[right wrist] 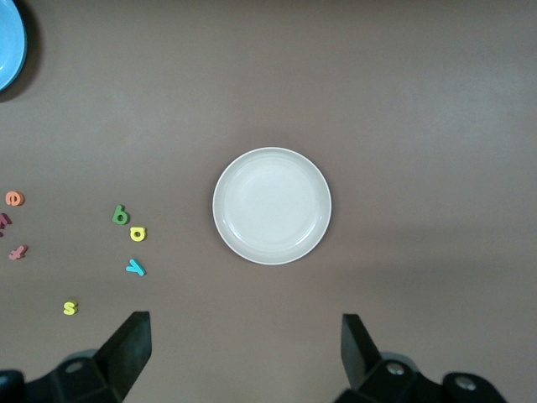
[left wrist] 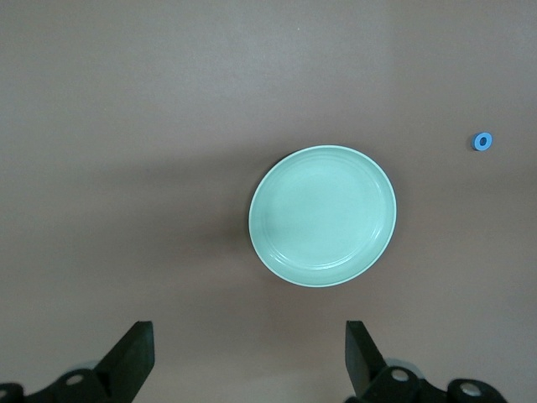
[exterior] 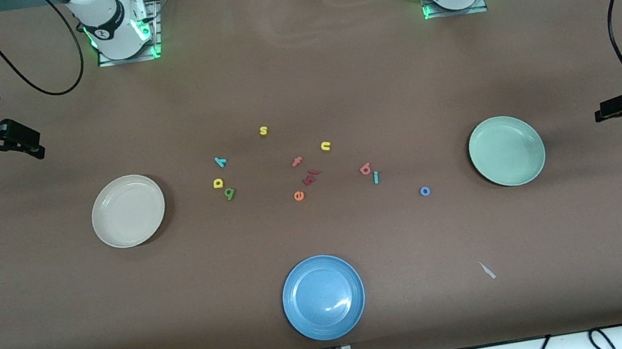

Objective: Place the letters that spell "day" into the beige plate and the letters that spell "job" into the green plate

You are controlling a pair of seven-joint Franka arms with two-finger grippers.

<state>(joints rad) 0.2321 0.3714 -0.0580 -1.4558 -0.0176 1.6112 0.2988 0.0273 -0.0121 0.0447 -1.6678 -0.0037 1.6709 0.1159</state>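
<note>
Nearest the front camera sat a blue plate (exterior: 323, 297), no target. Taking the beige plate (exterior: 128, 211) as landmark: d (exterior: 218, 183), a (exterior: 230, 193) and y (exterior: 221, 162) lay just beside it toward the table's middle; b (exterior: 366, 169), j (exterior: 376, 177) and o (exterior: 425, 191) lay well apart from it, nearer the green plate (exterior: 507, 150). Both plates empty; sorting judged not yet begun.

Left wrist view: left gripper (left wrist: 247, 363) spread, empty, high over table beside green plate, waiting.

Right wrist view: right gripper (right wrist: 245, 361) spread, empty, beside beige plate.

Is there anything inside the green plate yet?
No. The green plate holds nothing; its whole inside shows bare. The blue o lies on the table beside it, toward the middle. What is under the plate cannot be seen.
</note>
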